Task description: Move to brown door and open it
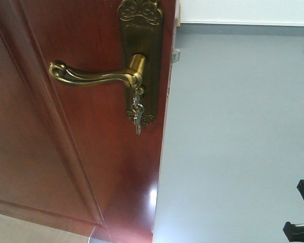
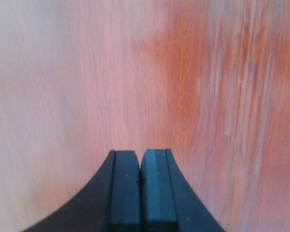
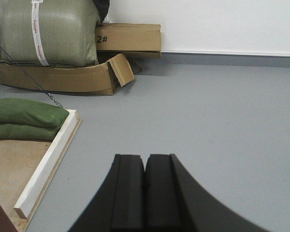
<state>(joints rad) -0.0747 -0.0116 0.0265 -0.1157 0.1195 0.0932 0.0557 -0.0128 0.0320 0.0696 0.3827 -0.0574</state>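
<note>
The brown door (image 1: 66, 152) fills the left half of the front view, swung ajar, its free edge running down the middle. Its brass lever handle (image 1: 91, 76) sits on an ornate brass plate (image 1: 141, 55), with keys (image 1: 137, 114) hanging from the lock. My left gripper (image 2: 140, 157) is shut and empty, pointing close at the reddish wood of the door (image 2: 183, 72). My right gripper (image 3: 145, 159) is shut and empty, facing grey floor (image 3: 222, 111). A black piece of the right arm (image 1: 303, 215) shows at the lower right of the front view.
Past the door edge lies grey floor (image 1: 233, 126) up to a white wall (image 1: 243, 10). In the right wrist view, cardboard boxes (image 3: 128, 38), a large green sack (image 3: 48, 31), green bags (image 3: 24, 118) and a white board edge (image 3: 48, 164) stand at left.
</note>
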